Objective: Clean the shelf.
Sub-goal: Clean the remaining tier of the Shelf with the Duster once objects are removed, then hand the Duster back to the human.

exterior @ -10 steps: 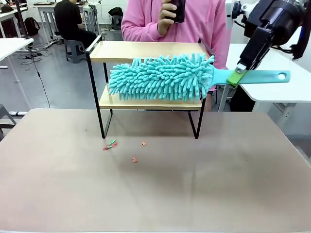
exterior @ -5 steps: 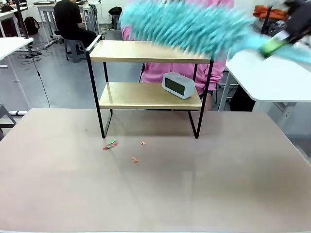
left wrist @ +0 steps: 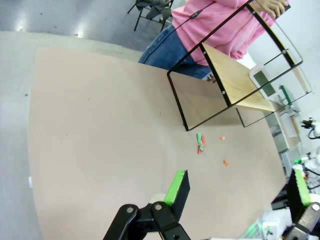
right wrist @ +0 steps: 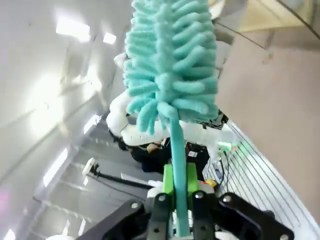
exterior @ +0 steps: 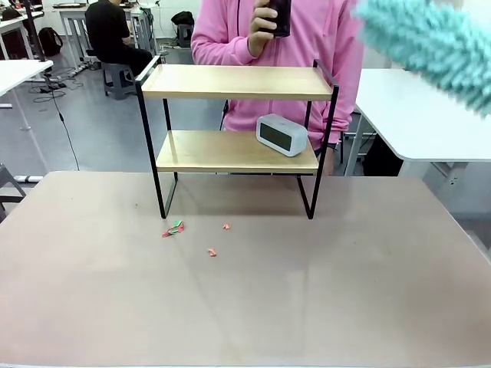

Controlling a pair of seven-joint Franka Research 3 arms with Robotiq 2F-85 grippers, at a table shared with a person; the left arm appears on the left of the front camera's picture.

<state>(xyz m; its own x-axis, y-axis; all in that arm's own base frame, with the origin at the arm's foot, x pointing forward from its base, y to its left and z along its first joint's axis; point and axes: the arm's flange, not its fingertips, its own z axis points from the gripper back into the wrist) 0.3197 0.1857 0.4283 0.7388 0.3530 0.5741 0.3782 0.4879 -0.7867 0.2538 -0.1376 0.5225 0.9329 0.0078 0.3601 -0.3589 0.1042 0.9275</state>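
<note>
Standing upright at the middle of the table's far edge: shelf, two light wooden boards in a black frame.
Lower board, right end: grey digital clock.
Tabletop, just before the shelf's left legs: small red and green scraps.
Right gripper: clamped on the handle of a teal fluffy duster, its head high in the air near the table's far right corner.
Left gripper: fingers spread wide, nothing between them, over the tabletop.
Behind the shelf: person in a pink top, one hand gripping a dark object.
</note>
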